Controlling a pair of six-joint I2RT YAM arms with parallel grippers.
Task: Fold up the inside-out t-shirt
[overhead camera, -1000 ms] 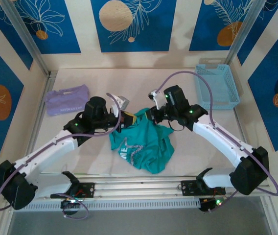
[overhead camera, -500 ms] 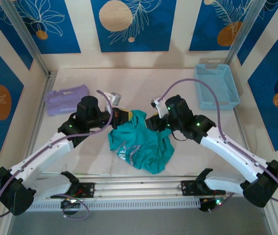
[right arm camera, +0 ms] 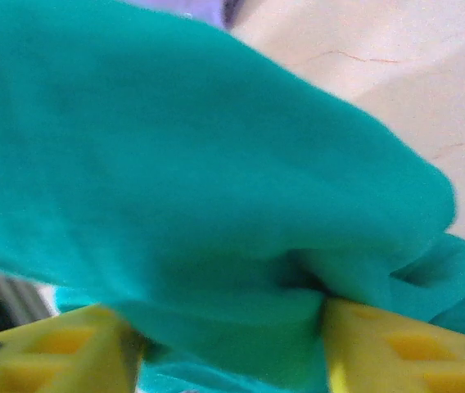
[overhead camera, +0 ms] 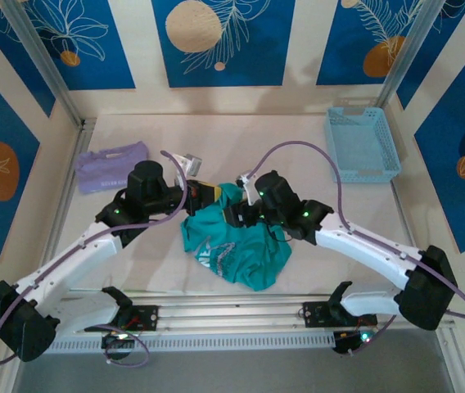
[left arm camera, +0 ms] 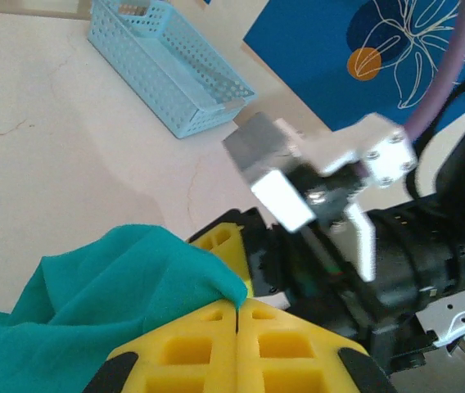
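- Heaped in a loose crumple on the table (overhead camera: 216,135), around the middle and toward the near edge: the inside-out t-shirt (overhead camera: 237,241), with a pale print showing on its near-left part.
- Clamped on an upper fold of that cloth, at the heap's far-left side: the left gripper (left arm camera: 238,304), yellow fingers pressed together with teal fabric pinched at the tips. Probably held so to anchor and lift one edge while the rest gets spread.
- Pushed in from the right at the heap's far side, close to the left one: the right gripper (right arm camera: 224,327), fingers (right arm camera: 52,348) apart, a thick bulge of teal cloth in the gap and draped over it. No pinch visible, so judged not to be gripping; perhaps placed there to take a fresh hold.
- Both arms angled inward over the same bunch, likely to draw it out in opposite directions and flatten it before any fold.
- Far from folded: no flat panel, sleeves not to be told apart.
- Near the far-left corner, well apart from the heap: a lavender folded garment (overhead camera: 111,166). Near the far-right corner: a light-blue basket (overhead camera: 362,145). Neither touched.
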